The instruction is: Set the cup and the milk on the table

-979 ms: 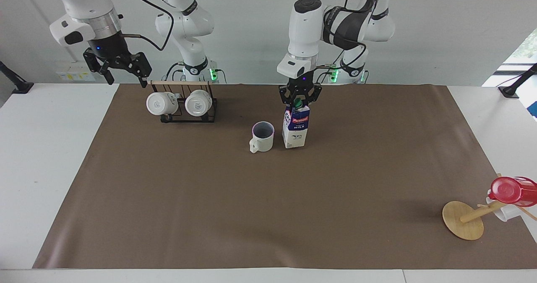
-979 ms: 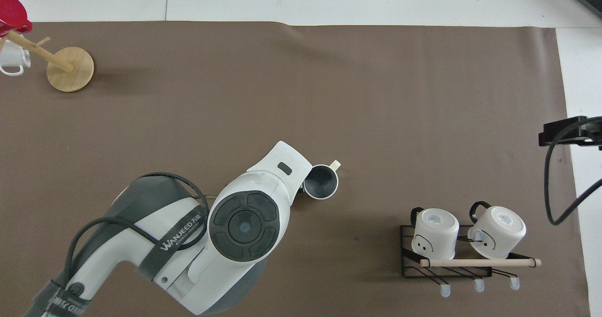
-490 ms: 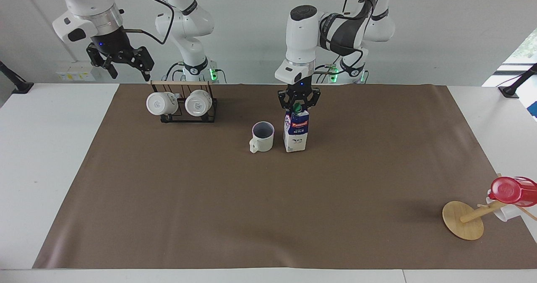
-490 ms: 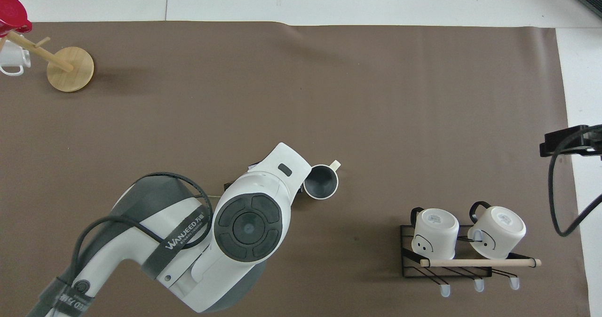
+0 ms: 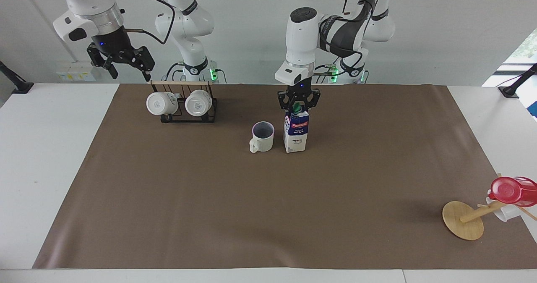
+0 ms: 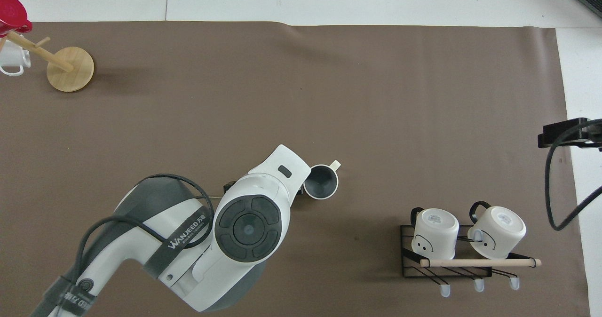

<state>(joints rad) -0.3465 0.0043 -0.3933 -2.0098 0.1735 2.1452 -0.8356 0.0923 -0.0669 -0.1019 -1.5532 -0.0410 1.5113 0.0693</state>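
Observation:
The milk (image 5: 296, 134) stands upright on the brown sheet of the table (image 5: 268, 207), beside the cup (image 5: 262, 137) toward the left arm's end. My left gripper (image 5: 298, 105) is opening at the carton's top, around the green cap. The cup stands upright and free, its handle pointing away from the robots. In the overhead view the cup (image 6: 320, 181) shows beside my left arm (image 6: 244, 227), which hides the milk. My right gripper (image 5: 128, 71) is open and empty in the air, over the table's edge by the mug rack; it also shows in the overhead view (image 6: 562, 136).
A black wire rack (image 5: 184, 106) with two white mugs with drawn faces stands near the robots toward the right arm's end. An upright wooden stand (image 5: 463, 220) with a red cup (image 5: 512, 190) stands at the corner farthest from the robots, toward the left arm's end.
My left gripper lowered the milk, which was slightly tilted, until it stands upright on the sheet. My right gripper rose a little and is still moving slightly.

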